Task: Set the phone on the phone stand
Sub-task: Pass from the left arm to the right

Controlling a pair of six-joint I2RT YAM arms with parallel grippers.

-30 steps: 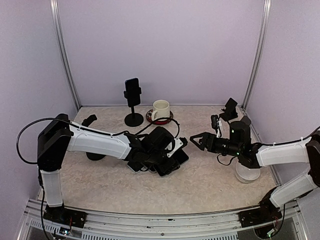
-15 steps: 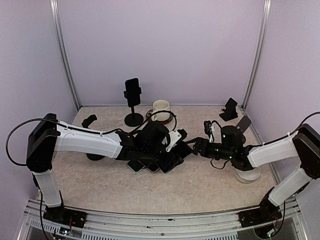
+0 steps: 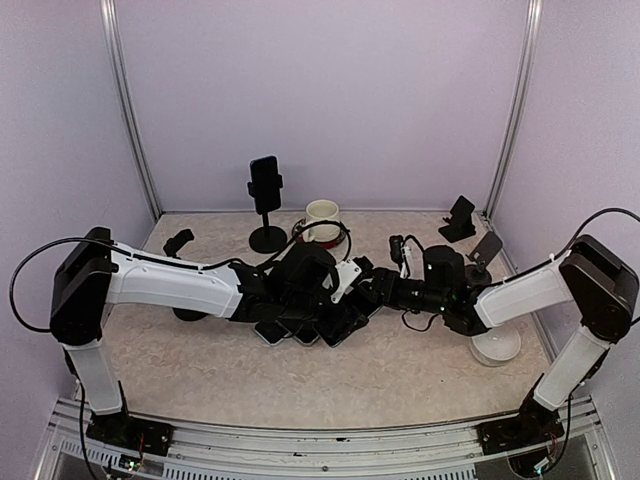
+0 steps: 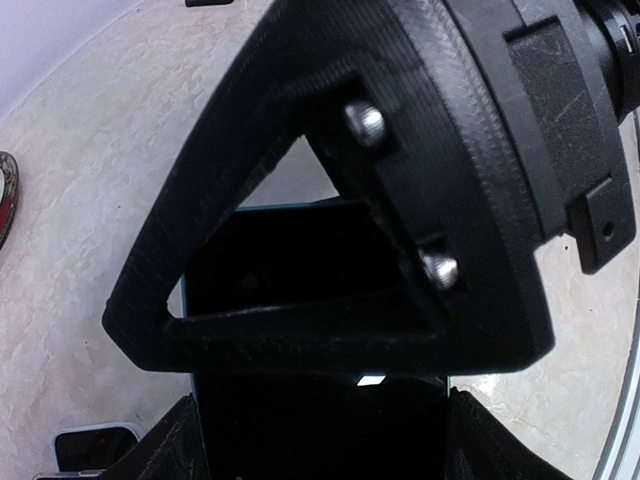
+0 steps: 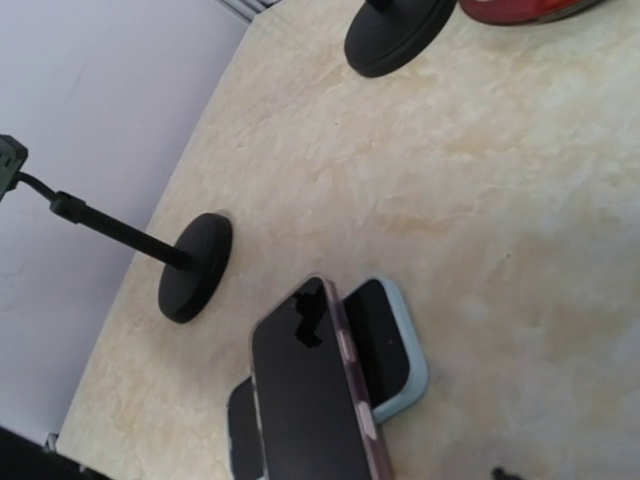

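Note:
My left gripper [image 3: 338, 288] is shut on a dark phone [image 4: 320, 420] with a pale case and holds it tilted above a pile of several phones [image 3: 300, 328] in the middle of the table. Its fingers [image 4: 170, 445] press the phone's two sides. My right gripper [image 3: 376, 293] has reached the same phone, and one of its black fingers [image 4: 330, 330] lies across the screen. Its jaws stand wide and hardly show in the right wrist view, where a pink-edged phone [image 5: 305, 400] fills the foreground. A tall phone stand [image 3: 266, 205] at the back holds a phone.
A cream mug [image 3: 322, 218] on a red coaster stands beside the tall stand. A second stand's round base [image 5: 195, 267] is at the left. Two small black stands [image 3: 461, 216] and a white dish [image 3: 496, 346] sit at the right.
My right arm has reached left across the table until its gripper meets the phone in my left gripper. My left gripper has lifted the phone and turned it toward the right.

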